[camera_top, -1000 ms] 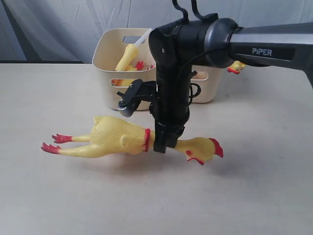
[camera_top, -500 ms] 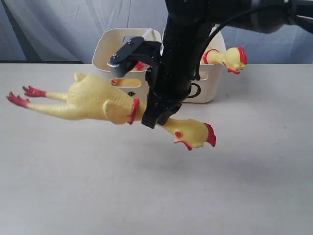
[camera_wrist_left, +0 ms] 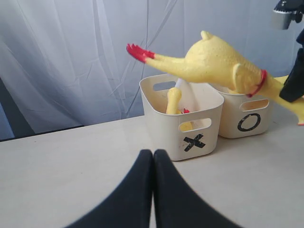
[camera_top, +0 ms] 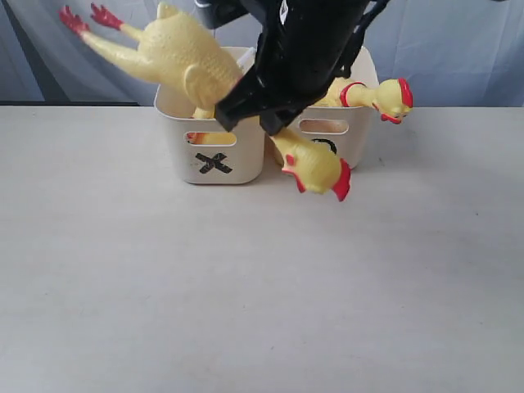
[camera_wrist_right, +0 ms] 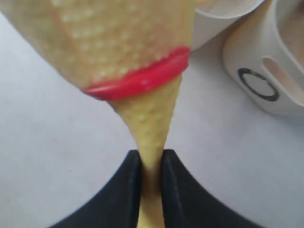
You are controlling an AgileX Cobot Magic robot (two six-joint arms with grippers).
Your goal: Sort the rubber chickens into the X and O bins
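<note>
My right gripper [camera_wrist_right: 151, 161] is shut on the thin neck of a long rubber chicken [camera_top: 180, 53] with a red neck band. The chicken hangs tilted in the air over the X bin [camera_top: 214, 172], feet high at the left and head [camera_top: 319, 168] low in front of the O bin [camera_top: 344, 151]. A second long chicken [camera_top: 385, 97] lies in the O bin with its head over the right rim. Another chicken [camera_wrist_left: 173, 99] stands inside the X bin [camera_wrist_left: 161, 123]. My left gripper [camera_wrist_left: 153, 154] is shut and empty, high over the table, facing the bins.
Both bins stand side by side at the back of the pale table [camera_top: 246, 286], X on the left, O [camera_wrist_left: 230, 121] on the right. A grey-white curtain [camera_top: 82, 49] hangs behind them. The black right arm [camera_top: 303, 49] crosses above the bins.
The right arm has lifted the long chicken from just above the table up and back over the bins. The chicken has tipped, its feet rising to the upper left.
</note>
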